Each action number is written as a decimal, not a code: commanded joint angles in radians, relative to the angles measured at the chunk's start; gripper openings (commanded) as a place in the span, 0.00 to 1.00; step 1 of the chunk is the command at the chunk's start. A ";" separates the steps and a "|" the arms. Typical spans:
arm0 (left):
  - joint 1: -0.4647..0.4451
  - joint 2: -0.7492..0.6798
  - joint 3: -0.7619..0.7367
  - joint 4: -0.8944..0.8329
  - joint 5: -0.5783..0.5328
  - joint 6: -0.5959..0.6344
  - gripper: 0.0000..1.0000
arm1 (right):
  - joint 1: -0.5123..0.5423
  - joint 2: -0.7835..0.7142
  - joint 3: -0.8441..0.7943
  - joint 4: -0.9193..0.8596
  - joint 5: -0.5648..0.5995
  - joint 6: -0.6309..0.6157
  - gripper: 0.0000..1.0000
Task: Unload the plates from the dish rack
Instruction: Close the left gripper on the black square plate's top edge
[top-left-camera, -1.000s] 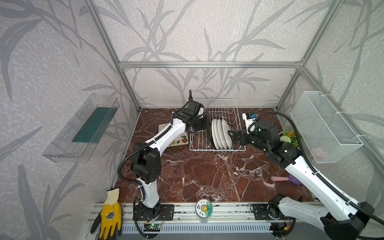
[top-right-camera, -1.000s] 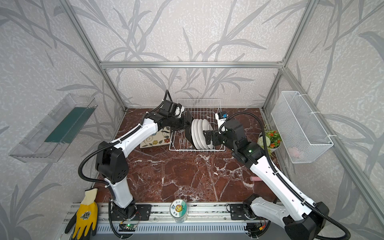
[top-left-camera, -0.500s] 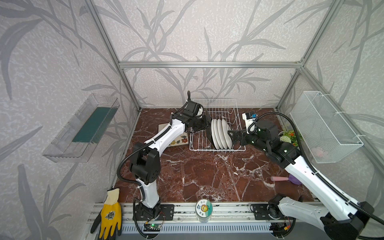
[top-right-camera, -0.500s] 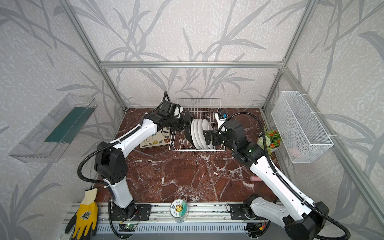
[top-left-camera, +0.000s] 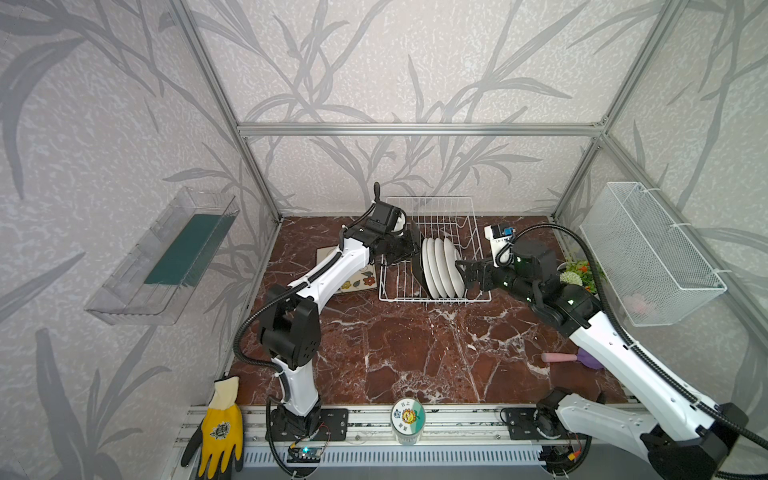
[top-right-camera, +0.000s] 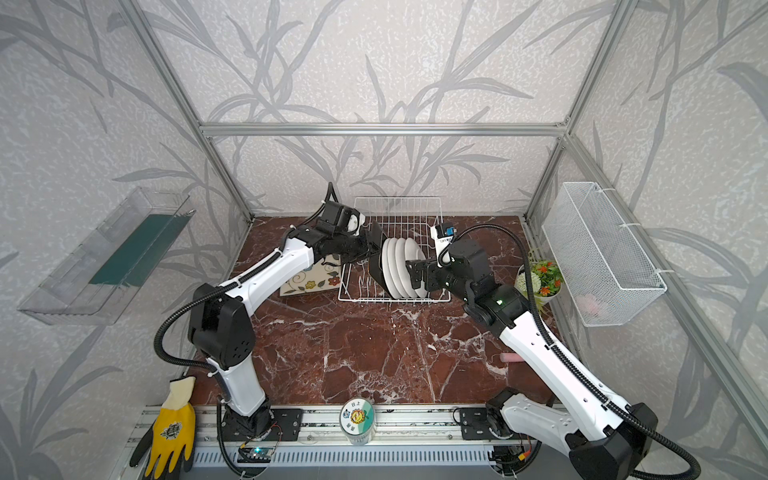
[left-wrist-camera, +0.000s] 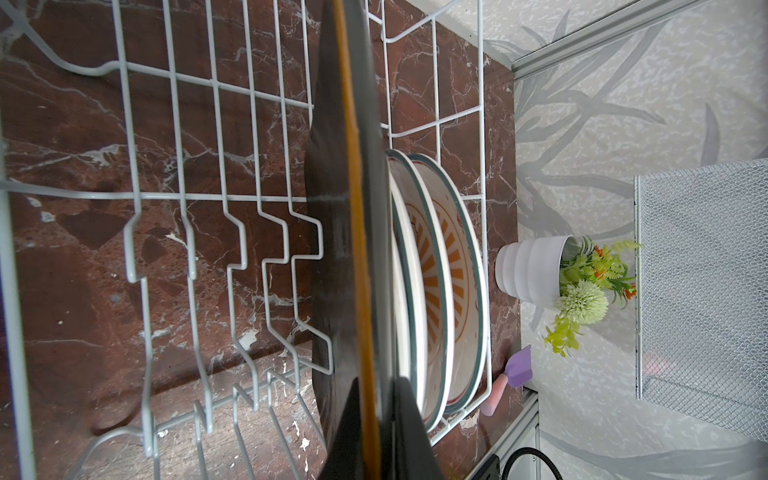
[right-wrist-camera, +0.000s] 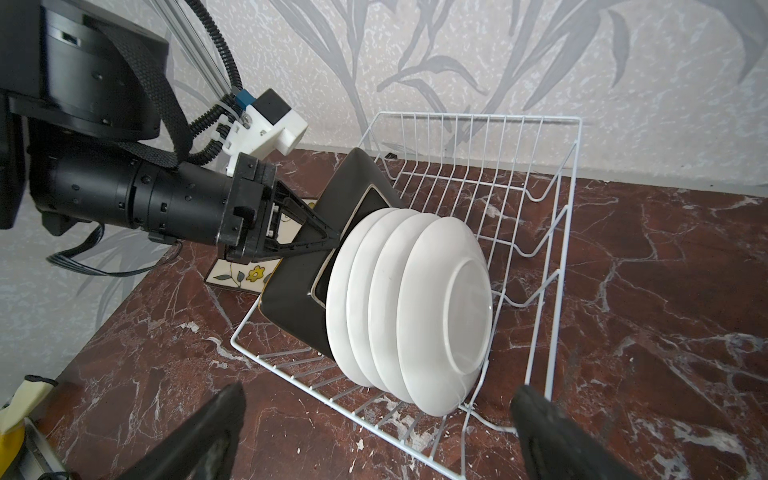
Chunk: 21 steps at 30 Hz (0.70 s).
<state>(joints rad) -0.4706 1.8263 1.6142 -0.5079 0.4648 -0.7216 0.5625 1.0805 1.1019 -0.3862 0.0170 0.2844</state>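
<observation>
Standing at the back of the marble table (top-left-camera: 415, 353), the rack (top-left-camera: 446, 216) holds a black-backed square plate (right-wrist-camera: 299, 299) on edge, with four round plates (right-wrist-camera: 415, 299) upright just beside it on the right arm's side. A second square plate (top-right-camera: 309, 280) lies face up on the table just left of the rack. The left gripper (right-wrist-camera: 330, 245) is pinched tight on the standing square plate's edge, while the right gripper (top-left-camera: 464, 272) hangs with jaws spread wide, just beside the outermost round plate.
</observation>
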 joint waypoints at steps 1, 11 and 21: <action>-0.006 -0.078 0.032 0.004 -0.001 -0.009 0.00 | -0.004 0.004 0.003 0.027 -0.010 0.004 0.99; -0.004 -0.116 0.050 0.014 -0.015 -0.017 0.00 | -0.006 -0.004 -0.003 0.036 -0.009 0.006 0.99; -0.004 -0.148 0.073 0.006 -0.039 -0.009 0.00 | -0.007 0.001 -0.003 0.044 -0.015 0.009 0.99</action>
<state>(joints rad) -0.4759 1.7668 1.6150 -0.5678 0.4305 -0.7341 0.5617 1.0809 1.1019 -0.3660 0.0135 0.2878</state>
